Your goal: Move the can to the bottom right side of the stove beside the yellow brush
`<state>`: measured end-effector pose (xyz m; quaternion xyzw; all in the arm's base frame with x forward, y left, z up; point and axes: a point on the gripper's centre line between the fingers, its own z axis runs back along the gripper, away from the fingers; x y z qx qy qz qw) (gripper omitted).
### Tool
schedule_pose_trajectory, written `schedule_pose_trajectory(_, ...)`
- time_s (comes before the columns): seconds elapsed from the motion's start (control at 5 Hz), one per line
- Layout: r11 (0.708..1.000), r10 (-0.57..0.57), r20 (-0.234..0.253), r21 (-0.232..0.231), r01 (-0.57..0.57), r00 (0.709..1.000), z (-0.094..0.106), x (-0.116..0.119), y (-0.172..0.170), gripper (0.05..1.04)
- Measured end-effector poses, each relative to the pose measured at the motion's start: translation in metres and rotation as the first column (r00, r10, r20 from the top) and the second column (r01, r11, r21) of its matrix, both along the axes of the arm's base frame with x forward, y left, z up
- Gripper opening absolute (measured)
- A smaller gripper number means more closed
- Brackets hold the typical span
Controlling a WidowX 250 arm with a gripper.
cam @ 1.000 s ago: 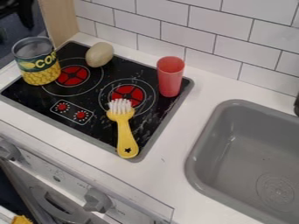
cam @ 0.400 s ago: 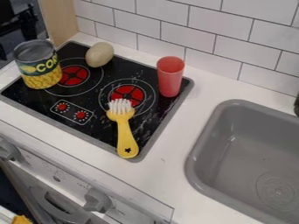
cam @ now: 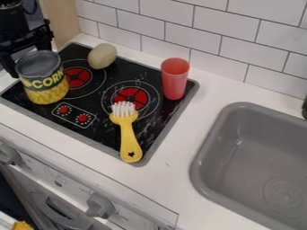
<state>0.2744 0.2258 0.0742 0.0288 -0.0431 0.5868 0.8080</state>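
The black gripper (cam: 25, 38) is at the upper left, right behind the corn can and close against it; the can hides part of it. The can (cam: 45, 83), with a grey top and a yellow and green label, stands upright at the left side of the black stove (cam: 105, 134), left of the printed knobs. The yellow brush (cam: 128, 137) lies at the stove's lower right, white bristles toward the back and handle toward the front corner.
A pale egg-shaped object (cam: 103, 56) lies at the stove's back left. A red cup (cam: 174, 80) stands at its back right corner. The grey sink (cam: 207, 148) is to the right, and a tiled wall runs behind.
The can has shifted toward the front and slightly right, nearer the printed knobs. My gripper has come further down into view behind it. The brush, cup and egg-shaped object have not moved.
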Motion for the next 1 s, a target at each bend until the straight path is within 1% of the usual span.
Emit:
schedule_pose_trajectory(0.2,0.999,0.018,-0.013,-0.045,-0.018,1.0,-0.005,0.0,-0.019,1.0)
schedule_pose_trajectory(0.4,0.992,0.116,-0.002,-0.053,-0.116,0.993,0.001,0.001,-0.037,1.0)
schedule_pose_trajectory(0.6,0.985,0.161,0.004,-0.068,-0.16,0.987,-0.001,0.004,-0.065,1.0)
schedule_pose_trajectory(0.8,0.986,0.151,0.006,-0.073,-0.15,0.989,0.001,0.001,-0.082,1.0)
schedule_pose_trajectory(1.0,0.989,0.122,-0.013,-0.087,-0.123,0.992,-0.003,0.0,-0.098,1.0)
